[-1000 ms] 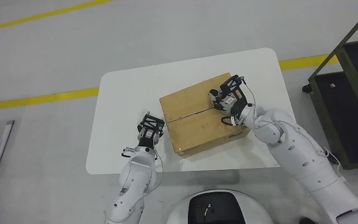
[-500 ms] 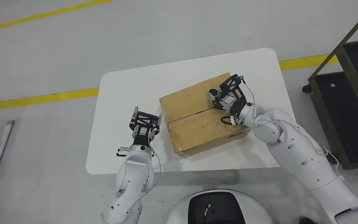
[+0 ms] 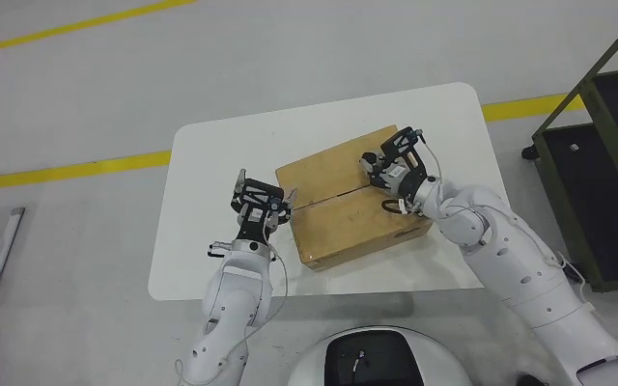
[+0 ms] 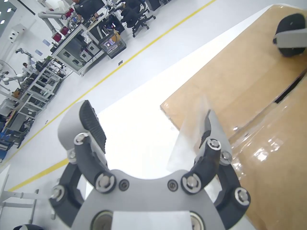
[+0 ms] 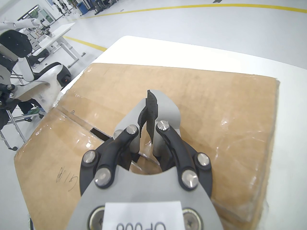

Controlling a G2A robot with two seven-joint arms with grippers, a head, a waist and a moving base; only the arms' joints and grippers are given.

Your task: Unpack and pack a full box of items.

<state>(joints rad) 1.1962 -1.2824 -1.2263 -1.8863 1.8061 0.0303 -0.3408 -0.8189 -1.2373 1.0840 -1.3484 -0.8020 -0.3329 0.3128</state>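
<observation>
Left gripper (image 3: pixel 262 191) stands wide open just beside the left end of the box (image 3: pixel 333 179), level with the seam between its two top flaps. Over the last second it swung left, away from the box's left edge, then came farther and back in towards the seam. A strip of clear tape (image 4: pixel 189 130) clings to one of its fingers, so the seal seems to be coming away. The unpacking is probably still at the opening stage.

Right gripper (image 5: pixel 150 111), fingers pressed together with nothing seen between them, has kept its place on the box top near the seam's right end.

The box sits mid-way on the white table (image 3: pixel 208 193). Both flaps lie down, with a dark slit (image 5: pixel 98 132) open along the seam, and whatever is inside is hidden.
</observation>
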